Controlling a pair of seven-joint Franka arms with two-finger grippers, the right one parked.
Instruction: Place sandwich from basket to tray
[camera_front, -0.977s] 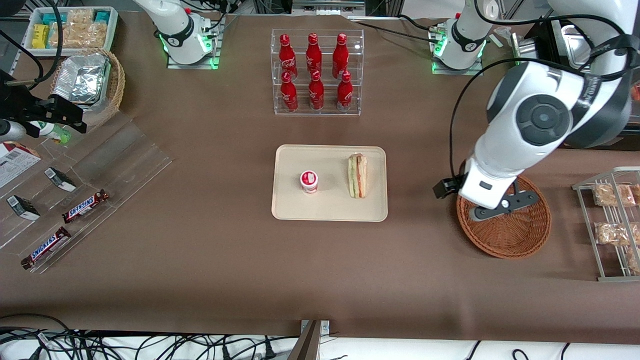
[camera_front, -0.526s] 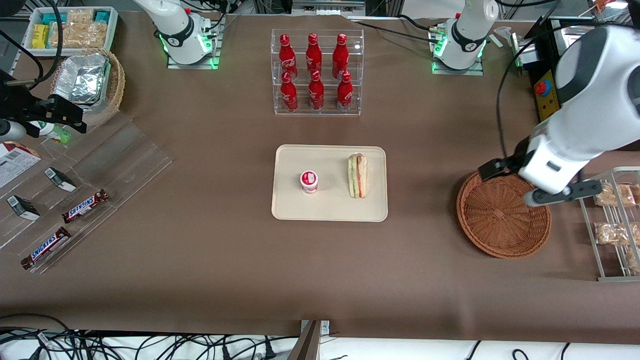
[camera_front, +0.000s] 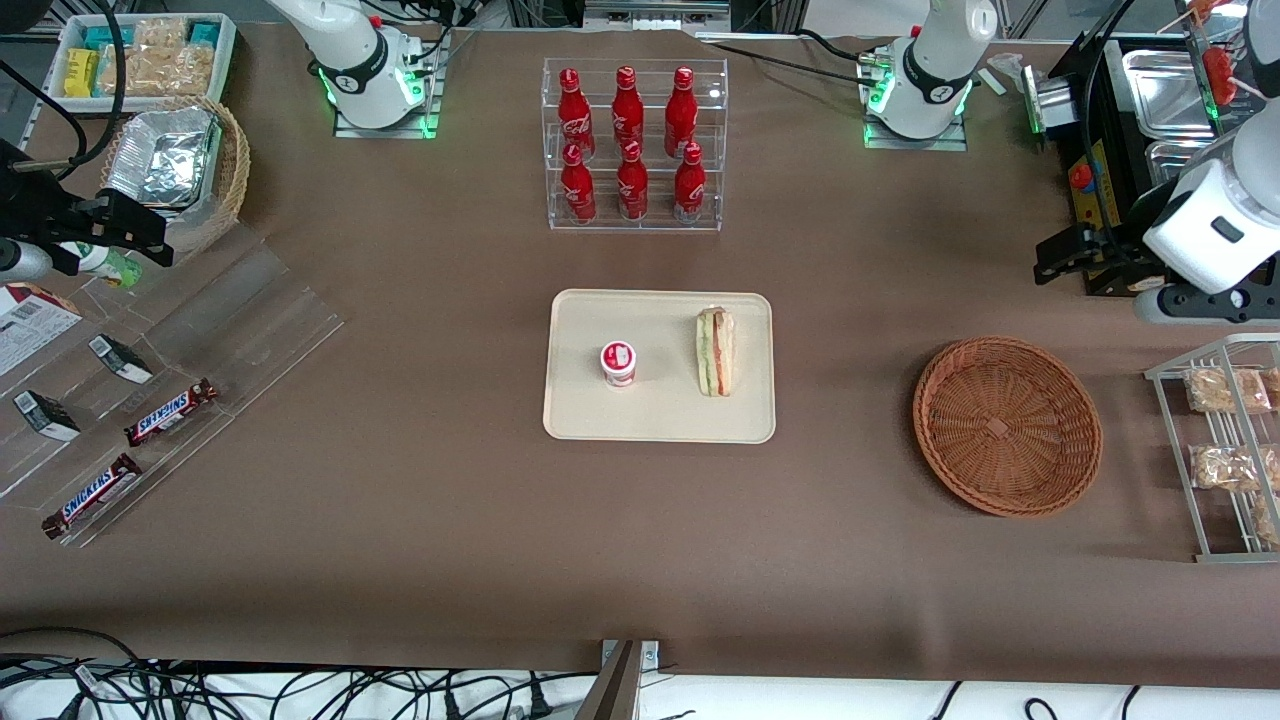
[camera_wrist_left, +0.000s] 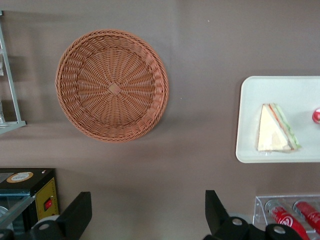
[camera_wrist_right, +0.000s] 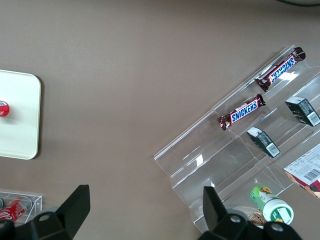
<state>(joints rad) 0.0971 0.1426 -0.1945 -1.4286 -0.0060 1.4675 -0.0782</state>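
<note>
A: What lies on the surface (camera_front: 450, 520), starting from the parked arm's end?

B: A clear stepped stand (camera_front: 240, 320) with two Snickers bars (camera_front: 170, 412) and two small dark boxes (camera_front: 120, 358) on it.

A: And in the middle?

B: Six red bottles (camera_front: 628, 105), three by three, in a clear rack (camera_front: 634, 215). Nearer the camera is one cream tray (camera_front: 580, 420). On it are two things, apart from each other: one small red-and-white cup (camera_front: 618, 362) and one sandwich (camera_front: 714, 351), a wrapped wedge lying along the tray's edge toward the working arm.

A: So the sandwich is on the tray?

B: Yes. It lies flat inside the rim.

A: And further along?

B: One round brown wicker basket (camera_front: 1007, 427), well apart from the tray, with its whole woven bottom showing. Next to it is one metal wire rack (camera_front: 1170, 372) with beige snack packets (camera_front: 1220, 390). It is cut off at the edge, so I cannot count them.

A: Where is the left arm's gripper (camera_wrist_left: 148, 215)?

B: It is raised above the surface at the working arm's end, farther from the camera than the basket. Its two fingers (camera_wrist_left: 82, 215) are spread wide with nothing between them.
</note>
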